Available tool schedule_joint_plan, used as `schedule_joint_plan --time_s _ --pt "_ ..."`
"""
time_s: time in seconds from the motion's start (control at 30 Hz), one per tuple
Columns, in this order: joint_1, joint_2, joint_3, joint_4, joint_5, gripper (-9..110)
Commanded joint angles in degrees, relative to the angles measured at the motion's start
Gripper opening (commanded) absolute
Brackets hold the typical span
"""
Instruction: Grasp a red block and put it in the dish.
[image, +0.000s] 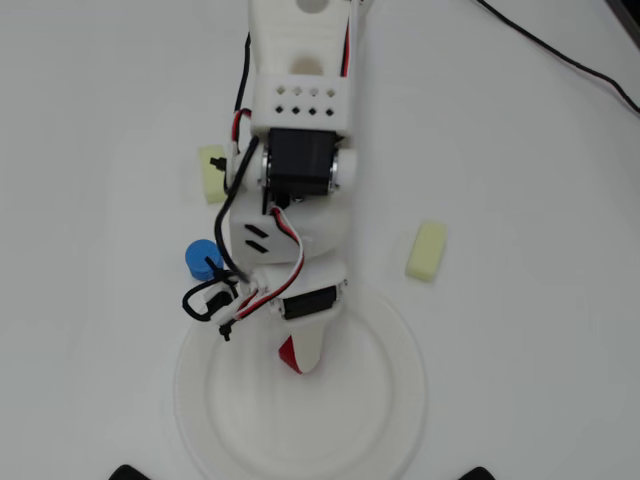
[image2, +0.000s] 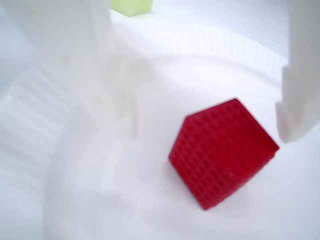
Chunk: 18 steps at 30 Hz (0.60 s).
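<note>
The red block lies tilted on the floor of the white ribbed dish, seen close up in the wrist view. My gripper is open, one white finger on each side of the cube with a gap to each. From overhead, the arm reaches down over the dish. Only a sliver of the red block shows beside the gripper, inside the dish's upper left part.
A blue cylinder stands just left of the arm, outside the dish. One pale yellow block lies to the right, another upper left beside the arm. A black cable crosses the top right corner.
</note>
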Motion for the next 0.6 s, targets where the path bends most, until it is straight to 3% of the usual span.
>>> schedule_joint_plan --time_s 0.0,0.03,0.17,0.43,0.57 --pt "-0.35 -6.94 -33.93 12.04 0.62 27" --pt "-0.35 -13.62 -48.43 17.84 -0.26 27" --pt "-0.97 -10.55 -51.42 25.58 0.62 29" --pt "-1.58 -2.02 -50.63 37.09 3.43 29" --pt "-1.49 6.06 -39.64 37.18 4.39 29"
